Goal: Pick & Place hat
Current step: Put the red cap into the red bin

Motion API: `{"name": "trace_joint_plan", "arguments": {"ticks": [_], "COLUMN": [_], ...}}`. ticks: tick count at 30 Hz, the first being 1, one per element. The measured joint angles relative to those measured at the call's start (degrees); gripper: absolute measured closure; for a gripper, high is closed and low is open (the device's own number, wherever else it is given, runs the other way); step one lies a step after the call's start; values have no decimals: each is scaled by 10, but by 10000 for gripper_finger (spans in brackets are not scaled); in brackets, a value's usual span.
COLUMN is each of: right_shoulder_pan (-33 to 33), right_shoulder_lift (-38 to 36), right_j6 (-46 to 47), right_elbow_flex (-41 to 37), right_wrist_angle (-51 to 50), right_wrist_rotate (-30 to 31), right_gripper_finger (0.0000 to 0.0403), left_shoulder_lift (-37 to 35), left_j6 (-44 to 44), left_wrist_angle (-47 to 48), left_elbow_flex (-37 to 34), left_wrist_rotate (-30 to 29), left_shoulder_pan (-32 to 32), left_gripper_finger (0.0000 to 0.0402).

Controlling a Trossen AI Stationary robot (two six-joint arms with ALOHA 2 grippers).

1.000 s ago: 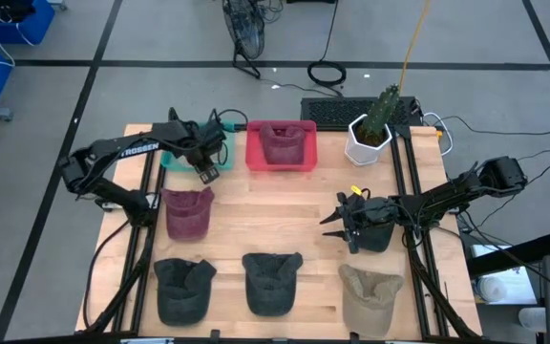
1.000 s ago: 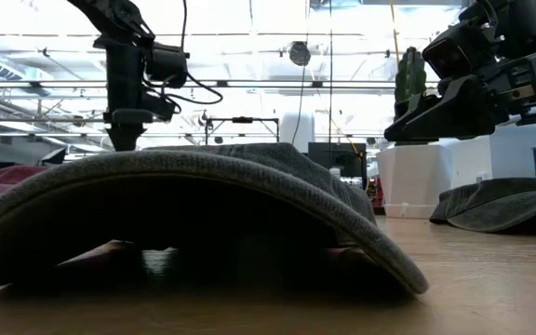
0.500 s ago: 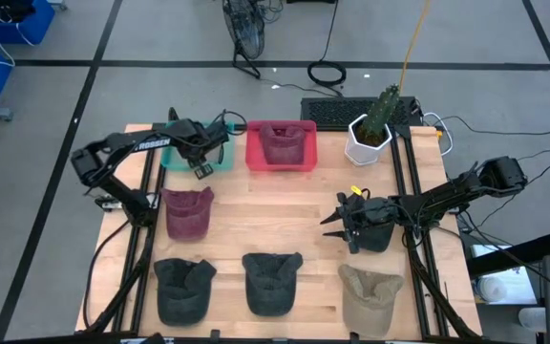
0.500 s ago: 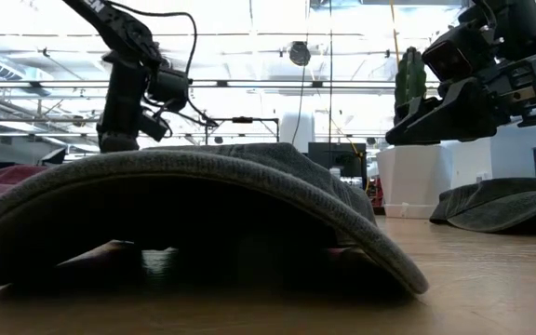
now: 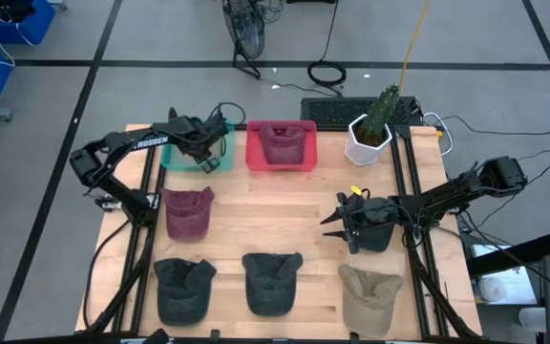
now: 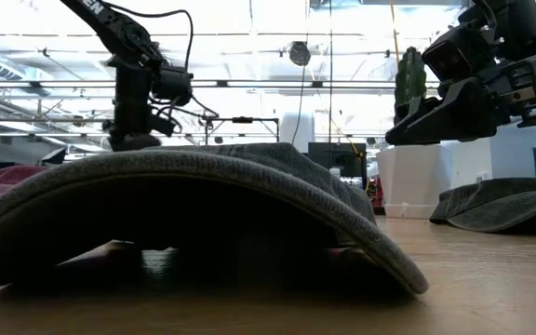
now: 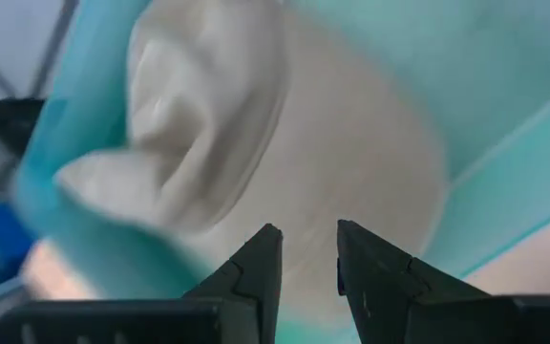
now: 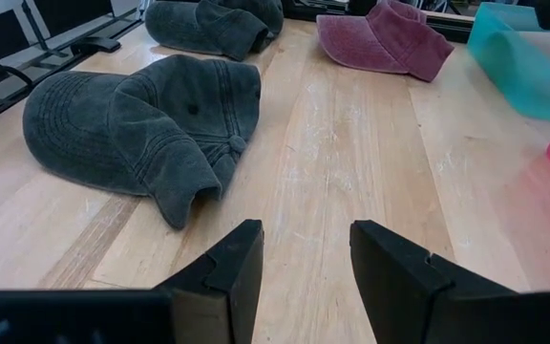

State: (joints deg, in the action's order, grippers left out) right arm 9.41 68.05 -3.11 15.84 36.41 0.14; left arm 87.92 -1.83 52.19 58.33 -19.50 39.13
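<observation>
While the right arm waits near the bench's right edge, the left gripper (image 5: pixel 206 161) hangs over the teal bin (image 5: pixel 181 159) at the far left corner, its jaws slightly parted and holding nothing. Its wrist view shows a pale, cream-coloured hat (image 7: pixel 285 162) lying inside the teal bin, directly under the fingertips (image 7: pixel 261 250), so that hat looks already delivered. The red bin (image 5: pixel 281 164) beside it holds a maroon hat (image 5: pixel 280 143).

Hats not yet binned sit on the bench (image 5: pixel 285 220): a maroon cap (image 5: pixel 188 210) toward the left edge, two dark grey caps (image 5: pixel 181 287) and (image 5: pixel 272 281) along the near edge, a tan cap (image 5: pixel 370 296) at the near right corner, and a dark cap (image 5: pixel 375 235) under the right gripper (image 5: pixel 338 225). The right gripper's jaws stand apart and empty, pointing across the bench toward the maroon cap.

The step in hand appears to be the left arm's lowering over the hat in the teal bin. To withdraw well afterwards, I would lift straight up until the fingers clear the teal rim before swinging sideways, so neither finger catches the soft crown and drags it out. The maroon cap, nearest that arm, seems the sensible next pick; opening wider and coming down across the crown's raised fold rather than the flat brim should give fabric to pinch.
</observation>
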Motion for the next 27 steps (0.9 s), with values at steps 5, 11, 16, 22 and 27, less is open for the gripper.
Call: {"name": "trace_joint_plan", "arguments": {"ticks": [5, 11, 16, 22, 27], "right_shoulder_pan": [0, 0, 0, 0, 0], "right_shoulder_lift": [0, 0, 0, 0, 0], "right_j6": [3, 5, 9, 8, 7], "right_elbow_flex": [0, 0, 0, 0, 0], "right_wrist_angle": [0, 0, -1, 1, 1], "right_wrist_rotate": [0, 0, -1, 0, 0], "right_gripper_finger": [259, 259, 259, 259, 259], "left_shoulder_lift": [0, 3, -2, -36, -90], "left_j6": [-33, -42, -48, -30, -25], "left_wrist_angle": [-56, -43, -20, -11, -9], "left_elbow_flex": [0, 0, 0, 0, 0], "left_wrist_rotate": [34, 26, 42, 109, 102], "left_shoulder_pan": [-1, 0, -7, -46, -109], "left_gripper_finger": [293, 293, 293, 293, 293]}}
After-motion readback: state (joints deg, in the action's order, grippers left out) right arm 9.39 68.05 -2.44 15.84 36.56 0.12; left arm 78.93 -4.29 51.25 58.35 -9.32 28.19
